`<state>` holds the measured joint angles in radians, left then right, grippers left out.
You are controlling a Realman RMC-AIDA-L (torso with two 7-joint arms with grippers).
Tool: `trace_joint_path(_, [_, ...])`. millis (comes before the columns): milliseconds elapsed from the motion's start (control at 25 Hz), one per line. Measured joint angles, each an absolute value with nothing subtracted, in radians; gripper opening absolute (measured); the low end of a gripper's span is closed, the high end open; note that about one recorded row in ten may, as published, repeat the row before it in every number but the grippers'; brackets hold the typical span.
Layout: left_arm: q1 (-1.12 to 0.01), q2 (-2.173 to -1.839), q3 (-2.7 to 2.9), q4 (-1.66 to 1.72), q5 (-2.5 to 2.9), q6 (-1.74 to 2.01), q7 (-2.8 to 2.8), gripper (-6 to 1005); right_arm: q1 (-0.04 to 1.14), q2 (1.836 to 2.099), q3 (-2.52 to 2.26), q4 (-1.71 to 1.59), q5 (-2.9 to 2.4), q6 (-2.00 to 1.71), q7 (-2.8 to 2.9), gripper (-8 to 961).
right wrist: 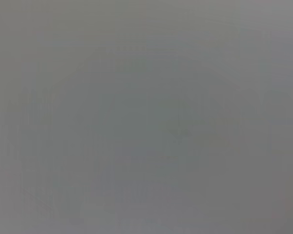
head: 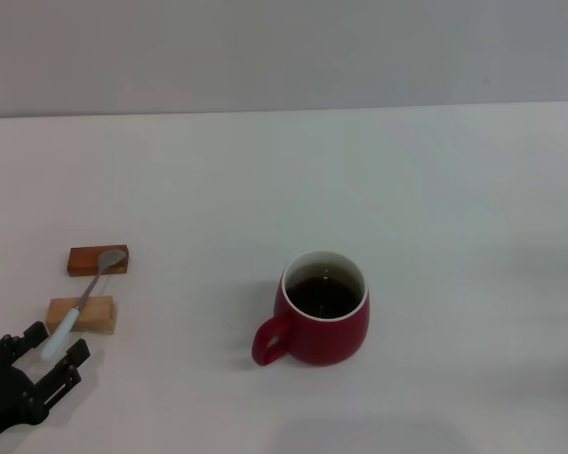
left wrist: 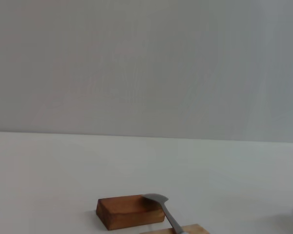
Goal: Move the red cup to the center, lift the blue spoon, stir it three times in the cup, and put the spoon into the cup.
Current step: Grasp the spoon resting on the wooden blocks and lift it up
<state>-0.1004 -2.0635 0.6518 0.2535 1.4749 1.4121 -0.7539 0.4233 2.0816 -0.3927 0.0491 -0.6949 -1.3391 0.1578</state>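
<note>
Head view shows the red cup [head: 324, 309] standing upright near the middle of the white table [head: 435, 189], its loop handle turned toward the near left and a dark liquid inside. It looks already placed about where the task wants it. Well apart, at the near left, the blue spoon [head: 80, 303] lies bridged across two small wooden blocks: its grey bowl rests on the dark brown block [head: 97, 260] farther off, and its pale handle crosses the light wooden block [head: 81, 315] nearer in. The left gripper [head: 40, 364] sits at the near-left edge, its dark fingers spread wide to either side of the handle's near end, holding nothing as far as I can judge. The right gripper is not in view, and its wrist view gives only plain grey.

As a judgement, the spoon is light, stiff and slim, with a smooth handle that could slip or pivot if pinched off-centre. The free handle end overhanging the light block looks the best place to take hold, since the blocks keep it raised off the table. The cup is heavy, glossy ceramic and carries liquid, so a careless stir may slop it. Only the blocks crowd the spoon; the path to the cup is open table
</note>
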Motion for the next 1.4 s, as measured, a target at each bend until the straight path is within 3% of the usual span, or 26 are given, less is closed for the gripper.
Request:
trace_joint_path(480, [-0.1, -2.063, 0.649, 0.245, 1.47, 1.413, -0.746, 665, 0.422, 2.082, -0.393, 0.046, -0.695, -1.338, 0.158, 0])
trace_joint_path(720, [-0.095, -2.063, 0.645, 0.244, 1.47, 1.413, -0.741, 452, 0.422, 2.082, -0.392, 0.046, -0.695, -1.337, 0.159, -1])
trace_joint_path(1400, [-0.094, -2.062, 0.644, 0.235, 1.469, 1.413, -0.738, 426, 0.416, 2.082, -0.398, 0.048, -0.695, -1.338, 0.159, 0])
